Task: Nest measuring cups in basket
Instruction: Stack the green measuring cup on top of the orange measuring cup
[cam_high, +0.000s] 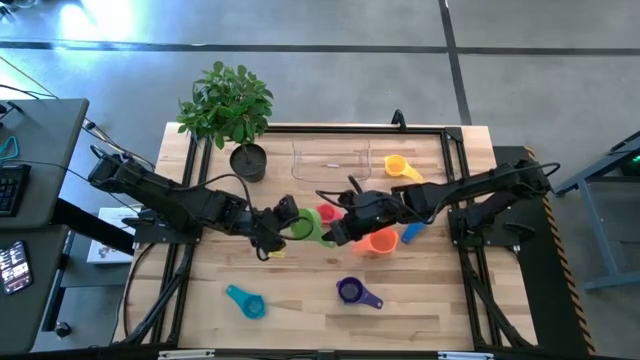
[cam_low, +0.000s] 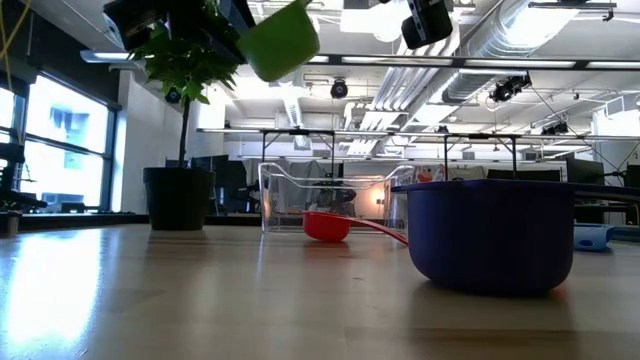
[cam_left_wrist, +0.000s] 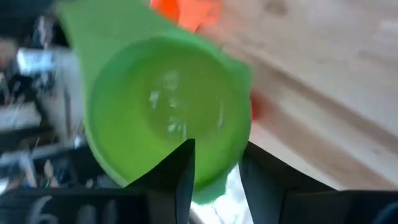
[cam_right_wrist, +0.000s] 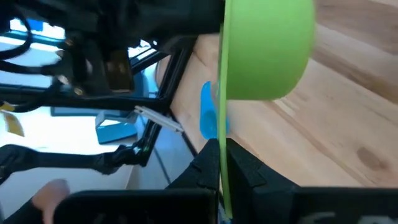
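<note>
1. Left end effector (cam_high: 283, 215) hangs above the worktop (cam_high: 300, 300), fingers parted beside the green measuring cup (cam_high: 308, 228).
2. Right end effector (cam_high: 335, 232) is clamped on the green cup's handle, holding it aloft.
3. Basket (cam_high: 332, 163) stands behind.

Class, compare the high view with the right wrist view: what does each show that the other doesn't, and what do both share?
Only the high view: the clear basket, plant pot, and the yellow, orange and purple cups.
Only the right wrist view: the right end effector shut on the green cup's flat handle.
Both: the green cup, wooden table, left arm.
</note>
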